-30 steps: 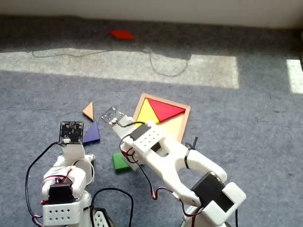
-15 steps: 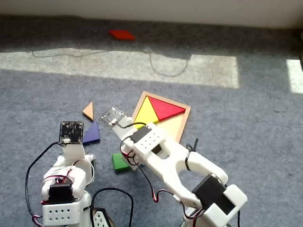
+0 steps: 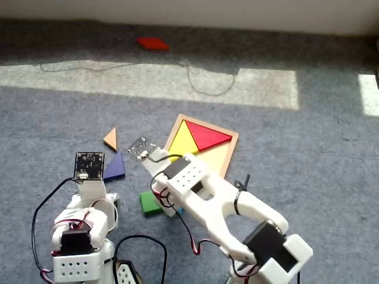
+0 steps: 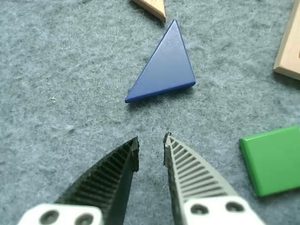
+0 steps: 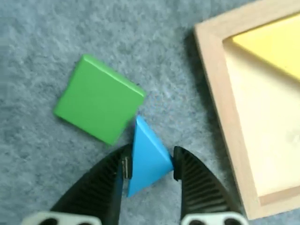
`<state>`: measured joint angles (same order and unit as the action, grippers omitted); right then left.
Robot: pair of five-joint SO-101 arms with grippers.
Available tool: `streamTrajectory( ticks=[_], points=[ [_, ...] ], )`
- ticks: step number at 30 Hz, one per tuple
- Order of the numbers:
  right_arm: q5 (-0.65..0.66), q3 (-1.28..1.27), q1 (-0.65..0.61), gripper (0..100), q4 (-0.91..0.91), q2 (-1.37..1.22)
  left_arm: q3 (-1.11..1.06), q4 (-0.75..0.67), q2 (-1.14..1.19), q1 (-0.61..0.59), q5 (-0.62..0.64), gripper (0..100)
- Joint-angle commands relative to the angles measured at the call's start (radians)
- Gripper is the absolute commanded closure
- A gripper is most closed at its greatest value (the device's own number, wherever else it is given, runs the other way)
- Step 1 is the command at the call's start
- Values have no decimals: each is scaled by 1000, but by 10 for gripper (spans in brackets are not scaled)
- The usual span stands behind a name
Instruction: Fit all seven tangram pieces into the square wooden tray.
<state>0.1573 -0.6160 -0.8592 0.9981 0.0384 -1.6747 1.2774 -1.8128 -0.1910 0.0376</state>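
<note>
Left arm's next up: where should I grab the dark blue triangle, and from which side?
The dark blue triangle lies flat on the carpet, so come from straight above. Put one finger of the left gripper on the long edge, the other on the opposite corner; no edges are parallel, so it may twist.

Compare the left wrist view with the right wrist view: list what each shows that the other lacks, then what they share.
Left wrist view, not the right: the dark blue triangle, a corner of the tan triangle, and the left gripper, open above the carpet. Right wrist view, not the left: the light blue triangle clamped in the right gripper, and the yellow triangle lying in the wooden tray. Both: the green square and part of the tray's rim.
</note>
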Motion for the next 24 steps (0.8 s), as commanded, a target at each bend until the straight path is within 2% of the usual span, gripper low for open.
streamTrajectory(
  ticks=[1, 5, 10, 15, 24],
  points=[
    [-3, 79, 35, 934, 44, 131, -21, 6, 1, 10, -6, 888],
    [5, 79, 101, 933, 38, 179, -21, 6, 1, 10, -6, 888],
    [206, 94, 157, 932, -73, 160, -21, 6, 1, 10, -6, 888],
    [307, 117, 163, 932, -139, 56, -21, 6, 1, 10, -6, 888],
    [354, 291, 183, 921, -145, -154, -21, 6, 1, 10, -6, 888]
  ],
)
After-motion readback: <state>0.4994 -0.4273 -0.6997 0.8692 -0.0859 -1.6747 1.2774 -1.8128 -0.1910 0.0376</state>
